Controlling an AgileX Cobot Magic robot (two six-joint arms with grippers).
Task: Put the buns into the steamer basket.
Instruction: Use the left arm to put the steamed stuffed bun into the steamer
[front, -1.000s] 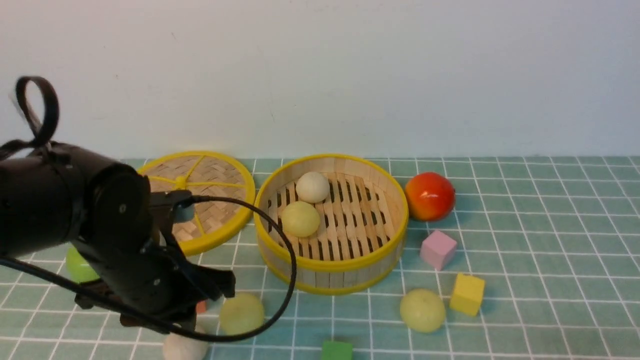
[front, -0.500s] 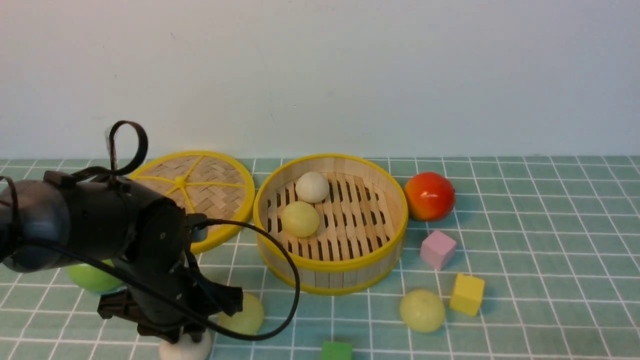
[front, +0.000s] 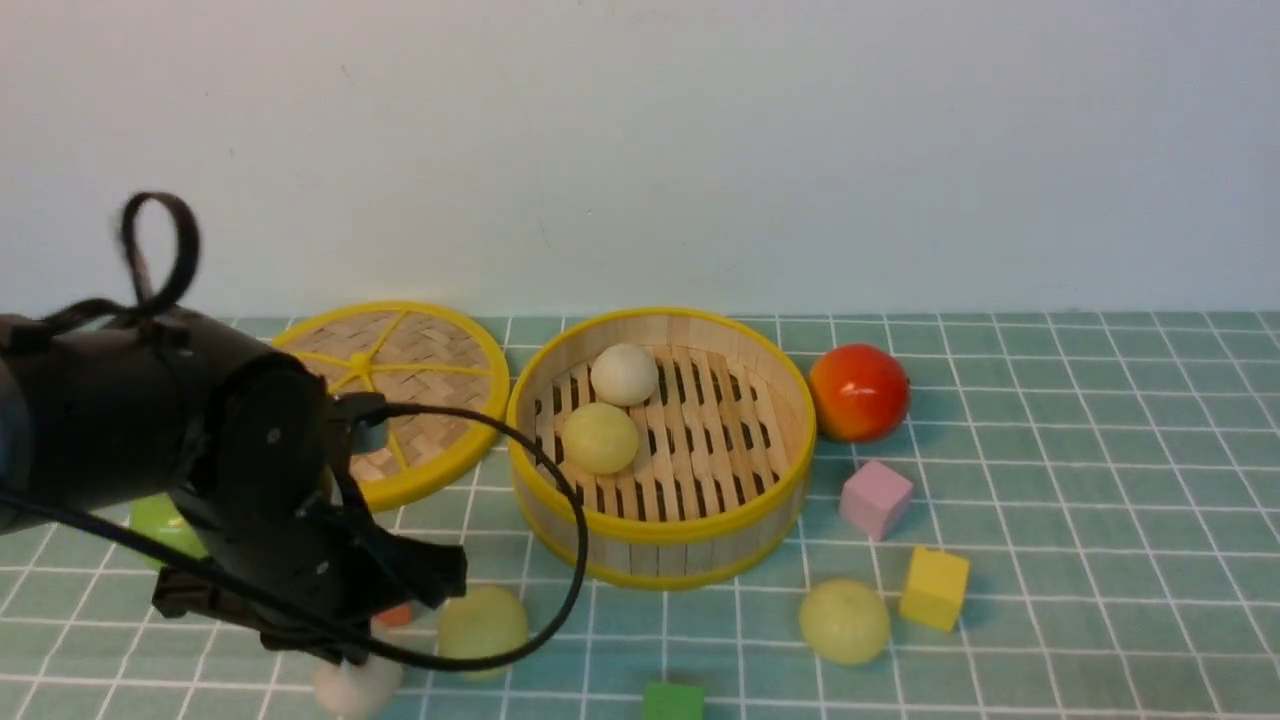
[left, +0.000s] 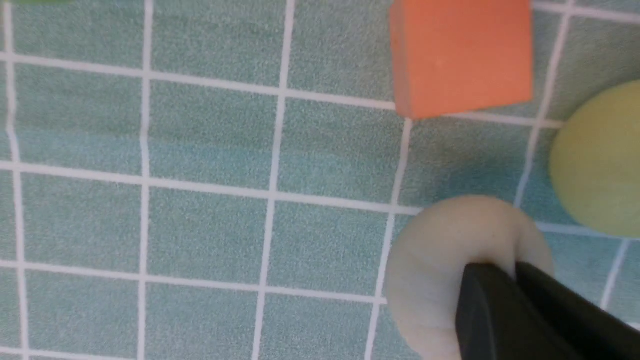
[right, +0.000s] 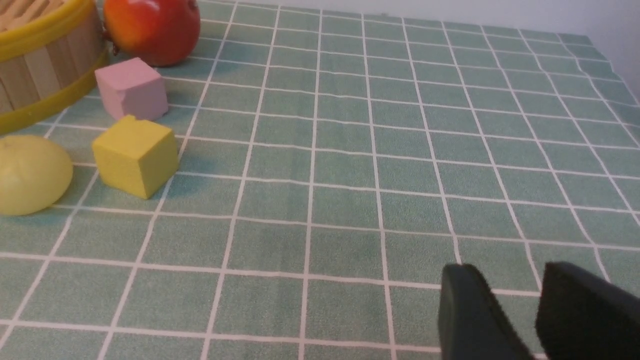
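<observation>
Well, my left pincer (left: 515, 272) is clenched on an off-white bun (left: 450, 260), its black fingers (left: 500, 320) biting a crease into the soft top. That bun is at the near left of the checked cloth (front: 1050, 450), with an orange cube (left: 460, 55) close by and a loose yellow-green bun (front: 483, 620) just beside it. Whether it rests on the cloth or hangs barely clear I cannot tell, since it shows blurred from the front. The steamer basket (front: 660, 530) stands mid-table and holds two: a second off-white bun (front: 625, 374) and a pale green bun (front: 600, 438). One more, the right-hand bun (front: 844, 620), lies on the cloth near the basket, beside a yellow cube (front: 934, 588). My right pincer (right: 512, 270) hangs released above the cloth, jaws apart, grasping nothing.
</observation>
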